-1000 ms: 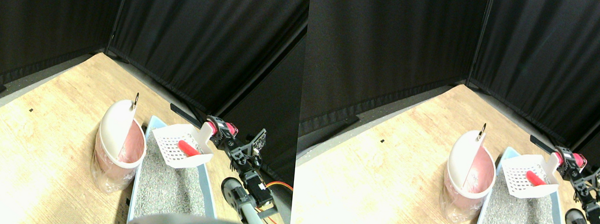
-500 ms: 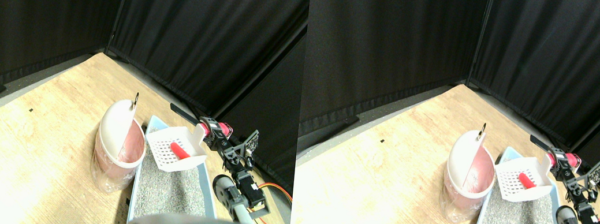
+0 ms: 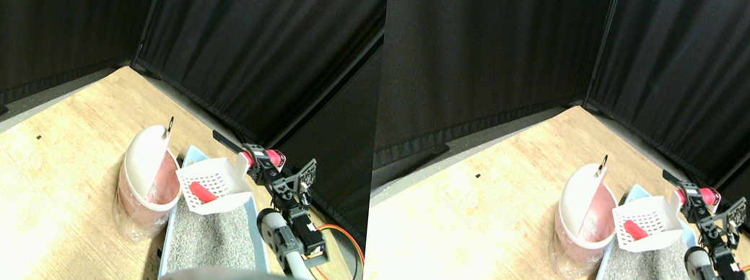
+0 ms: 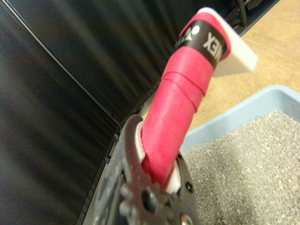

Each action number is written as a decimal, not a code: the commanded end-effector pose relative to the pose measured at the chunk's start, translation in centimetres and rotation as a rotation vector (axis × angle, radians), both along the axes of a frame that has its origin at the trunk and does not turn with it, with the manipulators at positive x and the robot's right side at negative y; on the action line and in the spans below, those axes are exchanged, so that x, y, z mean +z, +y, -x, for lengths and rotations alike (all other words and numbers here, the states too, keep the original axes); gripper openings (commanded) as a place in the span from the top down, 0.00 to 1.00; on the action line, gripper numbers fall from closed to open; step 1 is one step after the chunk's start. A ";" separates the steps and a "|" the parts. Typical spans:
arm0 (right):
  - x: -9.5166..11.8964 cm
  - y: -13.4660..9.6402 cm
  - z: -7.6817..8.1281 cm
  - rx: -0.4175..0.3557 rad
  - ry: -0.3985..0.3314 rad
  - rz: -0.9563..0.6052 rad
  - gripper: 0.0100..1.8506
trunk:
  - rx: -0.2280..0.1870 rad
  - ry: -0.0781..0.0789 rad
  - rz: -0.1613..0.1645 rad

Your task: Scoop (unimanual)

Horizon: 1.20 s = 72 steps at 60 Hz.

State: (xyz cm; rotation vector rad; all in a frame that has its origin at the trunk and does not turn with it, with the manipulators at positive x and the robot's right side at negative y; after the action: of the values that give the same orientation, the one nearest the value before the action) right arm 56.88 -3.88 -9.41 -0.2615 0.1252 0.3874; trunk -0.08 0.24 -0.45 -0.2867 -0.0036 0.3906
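- The right gripper (image 3: 262, 161) has its jaws clenched on the pink-wrapped handle (image 4: 176, 115) of the white slotted scoop (image 3: 212, 184); the wrist view shows the handle seated between them.
- The scoop hangs above the far end of the light-blue litter tray (image 3: 172, 234), its basket tilted toward the pink bin (image 3: 145, 196).
- A red piece (image 3: 200, 190) lies inside the basket (near its lower edge).
- The scoop's near-left corner is just beside the bin's rim; contact cannot be told.
- The bin's white swing lid (image 3: 145, 156) stands tipped up.
- Grey litter (image 3: 214, 238) fills the tray.
- Tray and bin rest on the wooden floor (image 3: 38, 176), with black curtains (image 3: 31, 16) behind.
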 end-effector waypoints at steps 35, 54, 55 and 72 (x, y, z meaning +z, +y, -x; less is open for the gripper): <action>2.5 1.2 0.2 -0.034 -0.057 0.008 0.98 | 0.032 -0.007 -0.005; 3.0 1.9 0.6 0.001 -0.075 0.059 0.95 | 0.028 -0.011 -0.006; 3.0 1.9 0.6 0.001 -0.075 0.059 0.95 | 0.028 -0.011 -0.006; 2.5 2.0 0.2 -0.012 -0.072 0.164 0.98 | 0.031 -0.010 -0.005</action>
State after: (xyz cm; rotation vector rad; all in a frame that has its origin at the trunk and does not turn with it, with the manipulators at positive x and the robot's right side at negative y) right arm 56.44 -1.92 -7.26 -0.4354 0.1121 0.3731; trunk -0.04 0.15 -0.46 -0.2901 -0.0066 0.3912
